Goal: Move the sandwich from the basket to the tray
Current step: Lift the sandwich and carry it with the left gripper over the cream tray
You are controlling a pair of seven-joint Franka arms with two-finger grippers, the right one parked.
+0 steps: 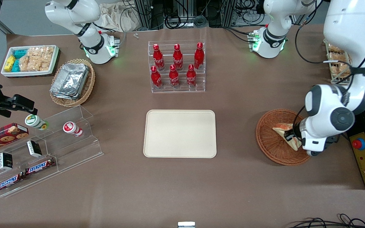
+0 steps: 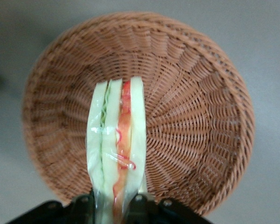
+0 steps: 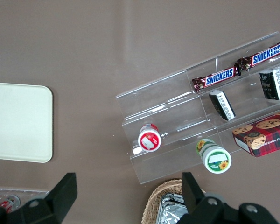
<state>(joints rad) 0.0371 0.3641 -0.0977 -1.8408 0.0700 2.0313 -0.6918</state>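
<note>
Sandwich (image 2: 115, 149) is gripped on edge by the pincer (image 2: 114, 205), closed on its end, above the basket (image 1: 272, 139) near the worktop's working-arm edge; the tray (image 1: 180, 133) lies centrally.

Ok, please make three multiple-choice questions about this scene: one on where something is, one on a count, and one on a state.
1. Where is the sandwich?
A. Over the basket, between the gripper fingers
B. Flat on the tray
C. On the acrylic shelf with the bottles

2. How many red bottles stand in the clear rack?
A. Four
B. Six
C. Nine

3. What is the state of the tray?
A. It carries the sandwich
B. It is stacked in a wicker basket
C. It lies flat with nothing on it

Answers:
1. A: the wrist view shows the fingers pressed on both sides of the sandwich, with the basket underneath.
2. B: the front view shows two rows of three.
3. C: its whole cream surface is bare in the front view.
</note>
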